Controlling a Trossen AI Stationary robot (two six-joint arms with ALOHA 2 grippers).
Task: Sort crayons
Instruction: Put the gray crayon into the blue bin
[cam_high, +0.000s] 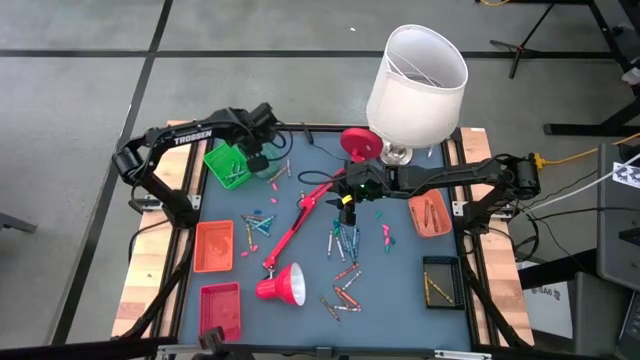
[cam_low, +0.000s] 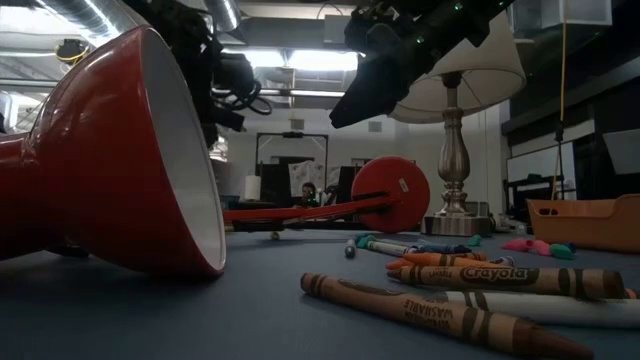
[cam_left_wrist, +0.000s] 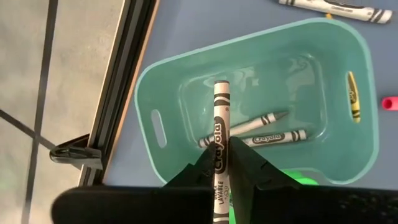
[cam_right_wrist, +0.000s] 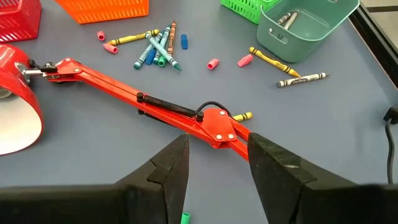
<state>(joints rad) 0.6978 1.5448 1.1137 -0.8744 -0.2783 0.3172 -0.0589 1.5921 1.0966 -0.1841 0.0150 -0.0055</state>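
Several crayons lie loose on the blue table: a cluster (cam_high: 345, 240), another (cam_high: 345, 295) nearer the front, and a few (cam_high: 260, 225) at the left. My left gripper (cam_high: 262, 152) is at the far left over a teal bin (cam_left_wrist: 186, 81) and is shut on a white-wrapped crayon (cam_left_wrist: 220, 118). Two grey crayons (cam_left_wrist: 267, 127) lie flat in the bin. My right gripper (cam_right_wrist: 217, 142) is open and empty at mid-table, above the long red lamp arm (cam_right_wrist: 155, 106); it also shows in the high view (cam_high: 347, 197). My left gripper pinches the white-wrapped crayon between its two fingers, on the lower part of its wrapper (cam_left_wrist: 219, 163). The crayon lies along the fingers, its free end (cam_left_wrist: 221, 84) sticking out past the fingertips over the teal bin. It is clear of the bin's floor.
A green basket (cam_high: 226, 165) stands beside the teal bin. An orange basket (cam_high: 213, 245) and a red one (cam_high: 220, 305) are at the left, an orange bin (cam_high: 428, 213) and a black bin (cam_high: 442, 280) at the right. A white-shaded lamp (cam_high: 418, 70) and a fallen red lamp (cam_high: 283, 285) take up the middle.
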